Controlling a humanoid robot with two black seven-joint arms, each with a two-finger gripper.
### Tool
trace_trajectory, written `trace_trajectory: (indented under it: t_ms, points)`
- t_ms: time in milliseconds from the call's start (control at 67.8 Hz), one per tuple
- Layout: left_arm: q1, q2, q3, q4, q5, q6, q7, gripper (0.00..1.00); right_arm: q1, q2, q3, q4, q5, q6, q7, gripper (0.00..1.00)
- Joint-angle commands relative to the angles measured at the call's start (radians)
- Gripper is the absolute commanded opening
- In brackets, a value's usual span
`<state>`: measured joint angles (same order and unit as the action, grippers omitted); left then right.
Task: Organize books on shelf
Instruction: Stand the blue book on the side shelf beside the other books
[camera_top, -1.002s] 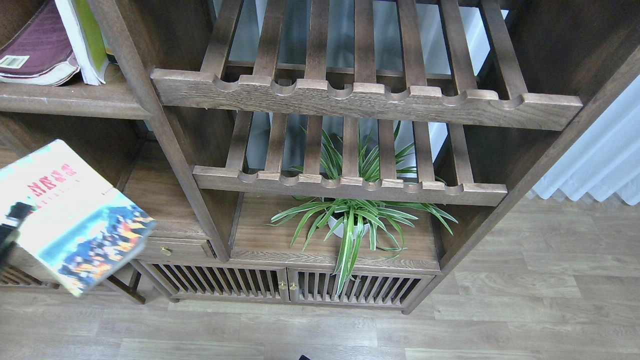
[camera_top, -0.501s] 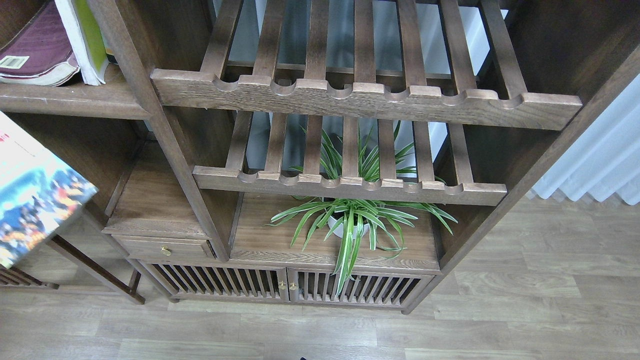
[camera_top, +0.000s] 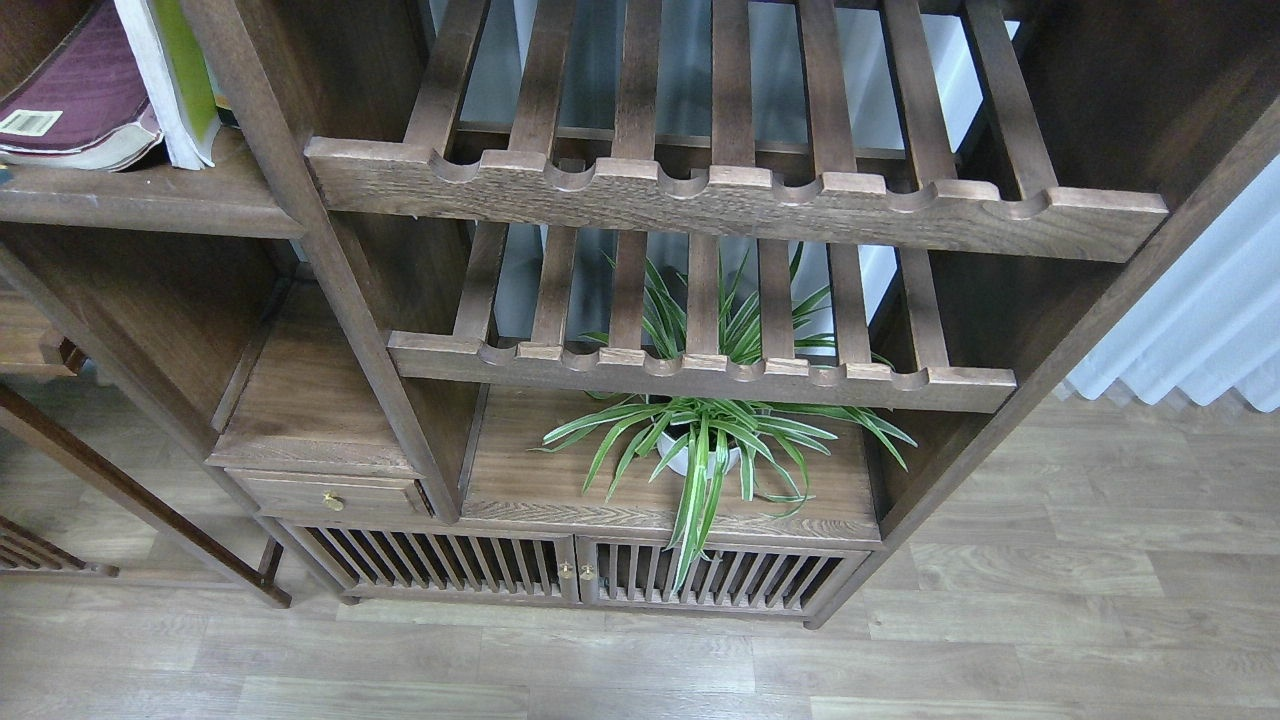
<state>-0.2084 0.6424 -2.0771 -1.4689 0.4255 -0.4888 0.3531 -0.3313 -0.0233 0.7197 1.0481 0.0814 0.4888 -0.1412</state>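
Nearest, along the bottom of the frame, runs the grey-brown plank floor (camera_top: 1000, 640); neither arm shows anywhere in the head view, so whether the jaws stand apart or together cannot be told. Just above the floor, at lower centre, the cabinet's two slatted doors (camera_top: 580, 580) sit side by side with small brass knobs where they meet; to their upper left is a small drawer (camera_top: 330, 497) with a brass knob. On the board above the doors stands a spider plant (camera_top: 700, 440) in a white pot, its striped leaves spilling over the front edge and reaching up behind the lower slatted rack (camera_top: 700, 370); that rack has a scalloped front rail. Higher in the frame the upper slatted rack (camera_top: 730, 200) spans the centre, likewise scalloped; pale curtain folds (camera_top: 1200, 320) hang at the right edge. At the upper left of the frame lies the shelf (camera_top: 150, 195), a flat dark-brown board with a plain front edge; on it the maroon book (camera_top: 75, 100) lies flat with a white label on its cover, cut by the frame's left edge; just to its right, touching it, a white and yellow-green book (camera_top: 175, 80) stands tilted, leaning against the upright post; a sliver of a third book shows behind that one.
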Motion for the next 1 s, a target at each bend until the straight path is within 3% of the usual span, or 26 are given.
trace_trajectory:
  t_ms: [0,339,619,988]
  points:
    - [-0.077,0.019,0.075,0.019,0.013,0.000,0.000,0.10,0.000,-0.001,0.003,0.001,0.000,0.000,0.000,0.98]
    - [-0.322,0.052,0.290,0.111,0.081,0.000,0.000,0.11,-0.002,-0.001,0.003,0.001,0.000,0.000,0.002,0.98]
    - [-0.457,0.065,0.345,0.193,0.206,0.000,0.000,0.11,-0.018,-0.006,0.001,0.000,0.000,0.000,0.002,0.98]
    - [-0.649,0.056,0.514,0.351,0.237,0.000,0.001,0.11,-0.023,-0.007,0.000,-0.002,0.000,0.000,0.002,0.98]
